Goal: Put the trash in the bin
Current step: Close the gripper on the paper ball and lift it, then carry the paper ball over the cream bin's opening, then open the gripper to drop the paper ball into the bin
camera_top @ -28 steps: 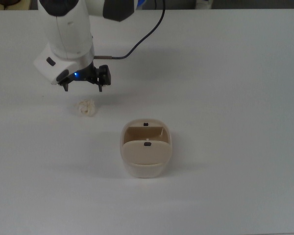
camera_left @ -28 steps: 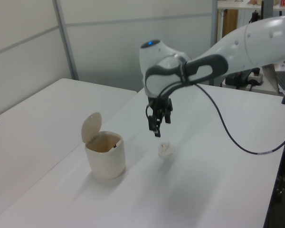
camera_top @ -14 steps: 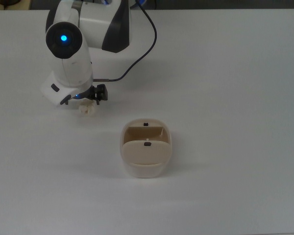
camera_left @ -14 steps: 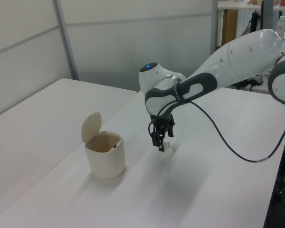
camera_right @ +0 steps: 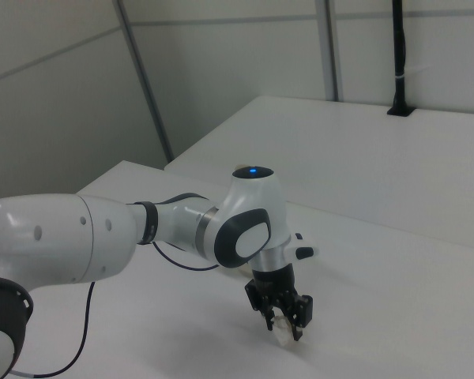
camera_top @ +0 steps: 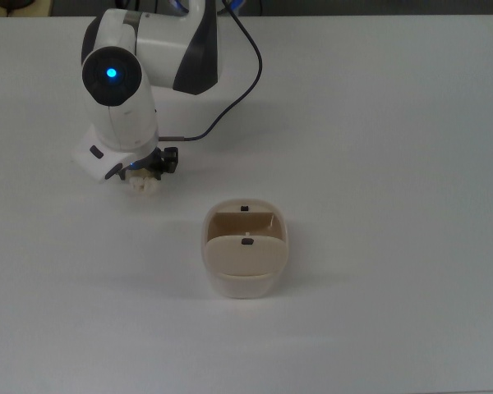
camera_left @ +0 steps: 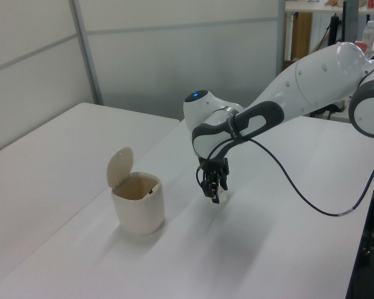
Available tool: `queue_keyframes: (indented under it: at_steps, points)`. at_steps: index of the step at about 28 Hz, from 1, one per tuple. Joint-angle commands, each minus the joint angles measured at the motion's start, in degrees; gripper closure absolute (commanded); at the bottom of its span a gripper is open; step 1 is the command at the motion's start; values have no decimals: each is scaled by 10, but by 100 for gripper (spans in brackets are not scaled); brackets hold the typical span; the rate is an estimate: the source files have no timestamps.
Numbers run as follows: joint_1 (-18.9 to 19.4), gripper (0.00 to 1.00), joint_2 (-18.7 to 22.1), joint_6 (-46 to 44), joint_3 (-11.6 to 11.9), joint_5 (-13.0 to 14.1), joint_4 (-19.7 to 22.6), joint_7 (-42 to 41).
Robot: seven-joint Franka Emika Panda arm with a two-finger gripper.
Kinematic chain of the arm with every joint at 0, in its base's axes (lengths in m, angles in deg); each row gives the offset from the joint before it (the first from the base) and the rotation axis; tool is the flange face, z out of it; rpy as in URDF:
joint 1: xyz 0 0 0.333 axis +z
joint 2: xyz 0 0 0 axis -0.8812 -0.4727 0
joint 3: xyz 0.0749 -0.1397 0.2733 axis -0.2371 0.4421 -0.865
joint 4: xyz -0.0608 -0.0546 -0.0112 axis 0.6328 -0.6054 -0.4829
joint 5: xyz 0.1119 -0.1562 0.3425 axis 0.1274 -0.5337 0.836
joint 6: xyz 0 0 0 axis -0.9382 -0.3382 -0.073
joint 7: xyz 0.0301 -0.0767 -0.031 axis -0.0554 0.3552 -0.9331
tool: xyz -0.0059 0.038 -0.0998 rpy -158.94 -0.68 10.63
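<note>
The trash (camera_top: 145, 186) is a small off-white crumpled wad on the white table, up and to the left of the bin in the top view. My gripper (camera_top: 145, 174) is lowered right over it, open, with one finger (camera_right: 263, 309) on each side of the wad (camera_right: 284, 331). In the left view the gripper (camera_left: 214, 192) hides nearly all of the trash. The beige bin (camera_top: 245, 256) stands upright with its flap (camera_left: 119, 166) swung up, so the inside shows. In the left view, the bin (camera_left: 138, 204) is a short way to the gripper's left.
The white table (camera_top: 394, 164) stretches around both things. A black cable (camera_top: 230, 103) runs from the wrist back over the table. A second white table (camera_right: 426, 166) stands behind in the right view, and wall panels (camera_left: 143, 50) lie beyond.
The gripper has come down from above and behind the trash until its fingers straddle the wad. The trash and the bin have stayed in place.
</note>
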Motion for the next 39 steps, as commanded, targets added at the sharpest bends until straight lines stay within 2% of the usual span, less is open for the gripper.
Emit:
queue_keyframes:
  at_steps: [1,10,16,20,23,25,31,35,39]
  points:
    - [1,69,24,13,1,0,11,-6]
    - [20,68,90,15,-13,10,-8,-5]
    - [34,68,87,20,-38,35,-66,-6]
    - [34,67,85,68,-64,38,-72,-10]
    - [34,63,77,107,-78,38,-71,-11]
    - [34,54,63,143,-84,36,-71,-13]
    - [42,40,47,193,-89,36,-71,-38]
    - [43,1,45,202,-89,39,-71,-27]
    - [49,0,50,197,-89,38,-70,-15]
